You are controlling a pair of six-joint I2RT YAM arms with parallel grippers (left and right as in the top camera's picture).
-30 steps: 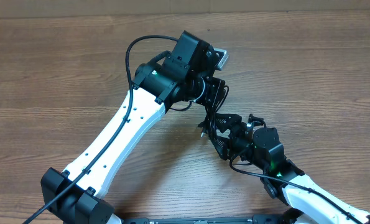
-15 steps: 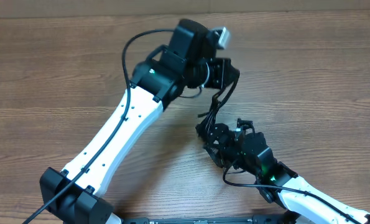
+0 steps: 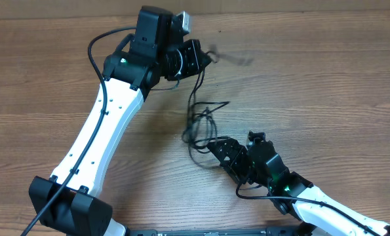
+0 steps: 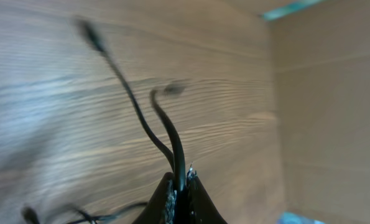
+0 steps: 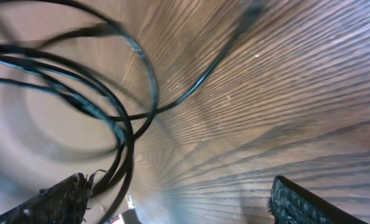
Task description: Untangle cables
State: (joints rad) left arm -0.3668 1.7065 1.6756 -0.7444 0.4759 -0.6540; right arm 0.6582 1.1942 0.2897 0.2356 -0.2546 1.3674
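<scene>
Black cables (image 4: 176,149) are pinched in the left pincer (image 4: 178,190), their loops beside the spread right pincer (image 3: 222,157).

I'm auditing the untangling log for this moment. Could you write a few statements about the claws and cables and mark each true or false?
1. The left claw is shut on the cables. True.
2. The right claw is clamped shut. False: its fingers stand wide apart.
3. The cables lie fully straightened. False: they loop over one another between the claws.
4. The table is wood-grained. True.
</scene>
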